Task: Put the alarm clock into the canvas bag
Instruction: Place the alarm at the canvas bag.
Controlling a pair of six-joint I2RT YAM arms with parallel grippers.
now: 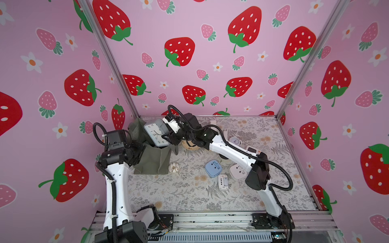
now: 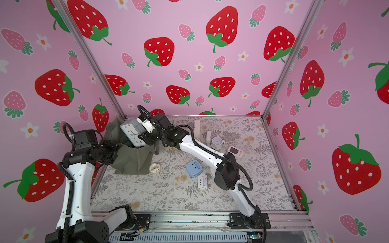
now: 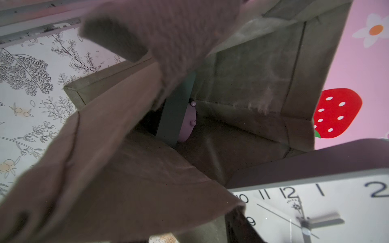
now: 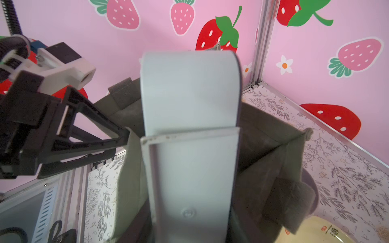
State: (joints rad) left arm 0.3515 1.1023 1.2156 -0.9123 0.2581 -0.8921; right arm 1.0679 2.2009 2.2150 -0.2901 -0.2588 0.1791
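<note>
Where my left claw (image 4: 123, 143) meets the rim of the bag (image 1: 151, 162), I cannot tell whether it pinches. The bag stands open at ten o'clock on the table (image 1: 189, 195). Farther back, my right claw (image 1: 168, 135) is clenched on the clock (image 1: 155, 132), tilted over the mouth, lower corner dipping inside.

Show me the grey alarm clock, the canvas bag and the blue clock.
grey alarm clock (image 1: 154, 133), in a top view, on its white dial.
canvas bag (image 1: 151, 162), in a top view, on its near side wall.
blue clock (image 1: 213, 168), in a top view, on its upturned side.
</note>
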